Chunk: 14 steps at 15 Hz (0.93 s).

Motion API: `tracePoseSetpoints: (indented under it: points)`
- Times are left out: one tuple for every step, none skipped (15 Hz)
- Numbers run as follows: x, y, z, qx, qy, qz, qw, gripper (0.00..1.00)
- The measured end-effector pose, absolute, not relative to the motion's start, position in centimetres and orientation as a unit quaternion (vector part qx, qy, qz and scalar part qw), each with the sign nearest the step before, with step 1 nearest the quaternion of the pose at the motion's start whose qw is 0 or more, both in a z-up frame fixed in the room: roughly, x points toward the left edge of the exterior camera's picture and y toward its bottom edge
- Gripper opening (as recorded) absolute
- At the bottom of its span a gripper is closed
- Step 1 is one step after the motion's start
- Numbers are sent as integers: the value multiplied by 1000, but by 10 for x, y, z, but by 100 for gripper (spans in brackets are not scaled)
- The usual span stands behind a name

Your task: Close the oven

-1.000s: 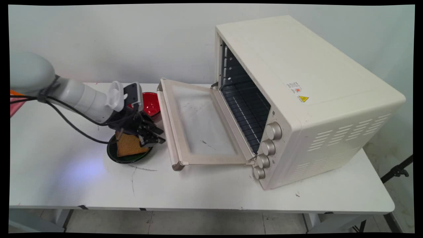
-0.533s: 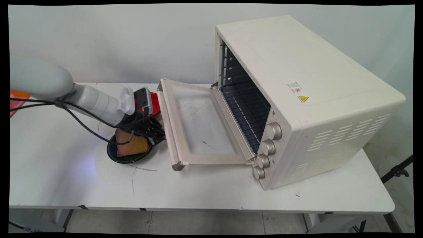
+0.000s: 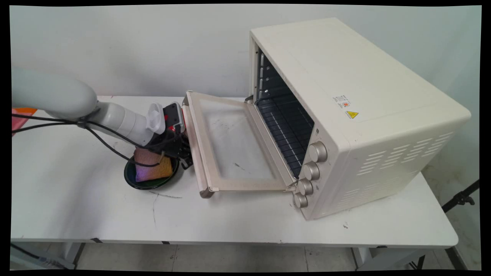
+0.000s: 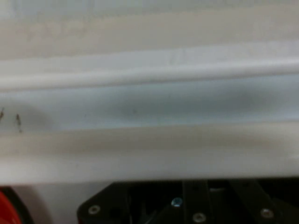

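My hand is low over the table, pressed up close to the front rail of the oven door, just past the right rim of the dark bowl. I cannot tell how far the fingers are spread: in the main view they merge into one black clump against the door's edge, and the hand view shows only the linkage along the bottom, fingertips cut off. I see nothing I could call gripped.

The slice of toast lies in the bowl, its upper part covered by my wrist and a loop of cable. The red bowl is almost wholly hidden behind the wrist camera, with only a sliver showing; in the hand view a red arc peeks in at the bottom left corner.

Most of the hand view is pale bands running across, the door seen very close, too soft to read detail.

The oven stands open on the right, the door flat, racks dark inside, four knobs down the front. At the far left edge, something pink and orange is cut off; I can't identify it.
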<state>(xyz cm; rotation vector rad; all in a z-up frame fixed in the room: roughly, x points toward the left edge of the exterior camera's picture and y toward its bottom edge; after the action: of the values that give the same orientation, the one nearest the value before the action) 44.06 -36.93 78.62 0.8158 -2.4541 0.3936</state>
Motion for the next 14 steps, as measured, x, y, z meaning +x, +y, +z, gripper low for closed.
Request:
tracePoseSetpoints:
  points:
    - [439, -371, 787, 302, -905, 146, 263, 0]
    - [438, -372, 788, 302, -904, 147, 266, 0]
    - [437, -373, 789, 303, -902, 148, 269, 0]
    - [436, -374, 791, 303, -901, 149, 271, 0]
    - [435, -376, 793, 304, -900, 151, 275, 0]
    - [434, -376, 795, 305, -899, 152, 277, 0]
    - [433, -378, 798, 305, -898, 153, 280, 0]
    - [431, -379, 801, 304, -896, 155, 283, 0]
    - [429, -380, 803, 304, -895, 156, 286, 0]
    - [428, -382, 807, 304, -894, 157, 289, 0]
    - [425, -385, 811, 303, -893, 159, 293, 0]
    - [423, -387, 816, 302, -891, 162, 297, 0]
    - [421, -389, 820, 302, -889, 163, 301, 0]
    - [420, -391, 823, 302, -888, 164, 304, 0]
